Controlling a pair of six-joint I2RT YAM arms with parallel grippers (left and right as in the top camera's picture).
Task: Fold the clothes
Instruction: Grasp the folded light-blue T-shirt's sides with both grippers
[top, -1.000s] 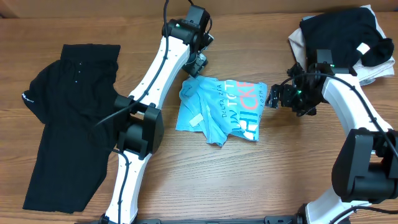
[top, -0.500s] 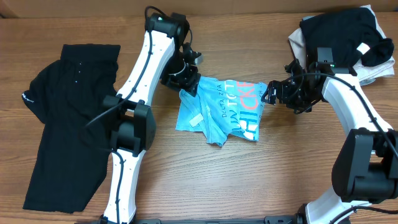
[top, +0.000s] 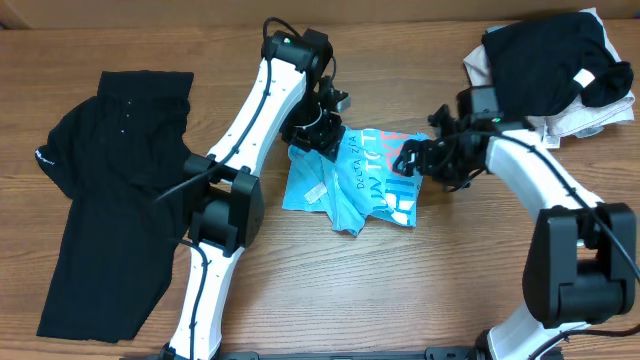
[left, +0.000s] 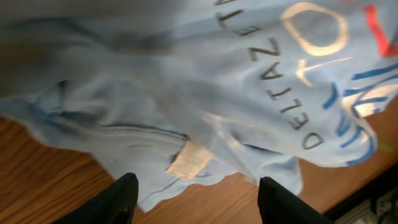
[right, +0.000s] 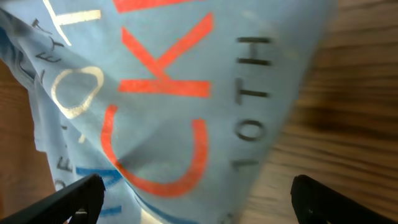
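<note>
The light blue T-shirt lies crumpled in the middle of the table, with white lettering and pink-red print. My left gripper is open just above its upper left part. In the left wrist view the shirt fills the frame, its white neck tag lies just ahead of the open fingers, which hold nothing. My right gripper is open over the shirt's upper right edge. The right wrist view shows the red letters on the shirt between the open fingers.
A black garment lies spread out at the left. A pile of black and white clothes sits at the back right corner. Bare wooden table shows in front.
My right gripper has moved left, from beside the shirt's right edge onto the shirt. My left gripper has shifted toward the front and is now over the shirt's upper left part.
</note>
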